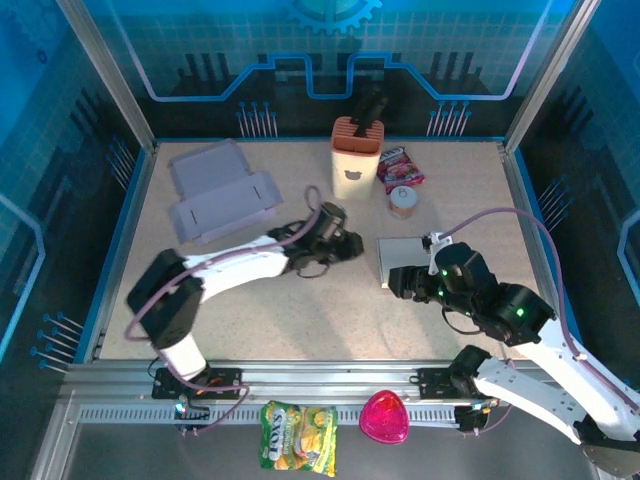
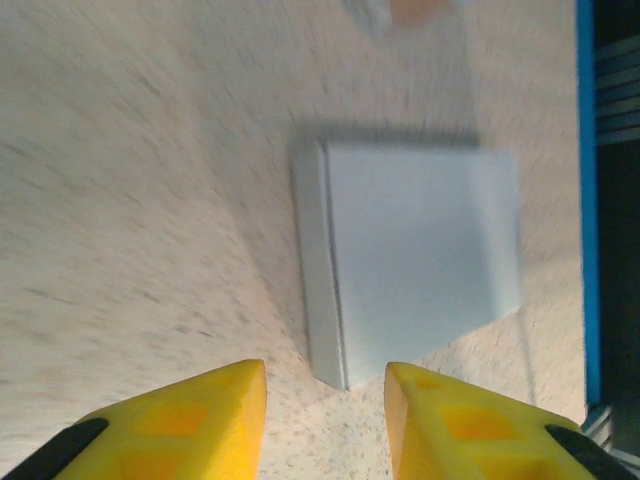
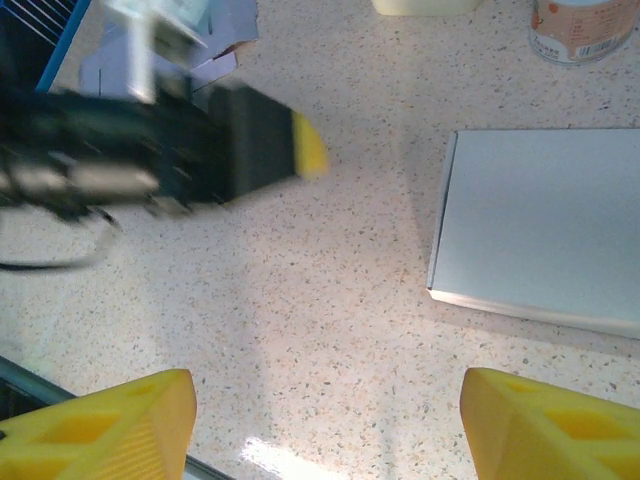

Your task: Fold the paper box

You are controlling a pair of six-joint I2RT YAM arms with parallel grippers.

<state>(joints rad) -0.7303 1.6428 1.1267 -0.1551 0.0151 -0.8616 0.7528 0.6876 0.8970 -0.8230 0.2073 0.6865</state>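
- Paper box [image 1: 405, 252], white and closed flat, lies on the speckled table [image 1: 300, 310] right of centre in the top view. The left gripper [image 1: 352, 244] points at its left edge from just beside it, and the right gripper [image 1: 396, 281] sits at its near left corner.
- Farther back stand a beige canister [image 1: 357, 160], a snack packet [image 1: 400, 166] and a small can [image 1: 402, 203]. An unfolded lavender carton [image 1: 220, 198] lies at the far left, well apart from the box.
- Left wrist view: the left gripper [image 2: 325, 378] has its yellow fingers [image 2: 215, 410] spread with nothing between them. The paper box [image 2: 420, 250] lies straight ahead, its near corner just beyond the gap.
- Right wrist view: the right gripper [image 3: 325, 420] is spread wide and empty. The paper box [image 3: 545, 220] lies ahead and to the right, apart from both fingers. The blurred left gripper [image 3: 250, 140] reaches in from the left, and the small can [image 3: 580, 25] stands beyond the box.
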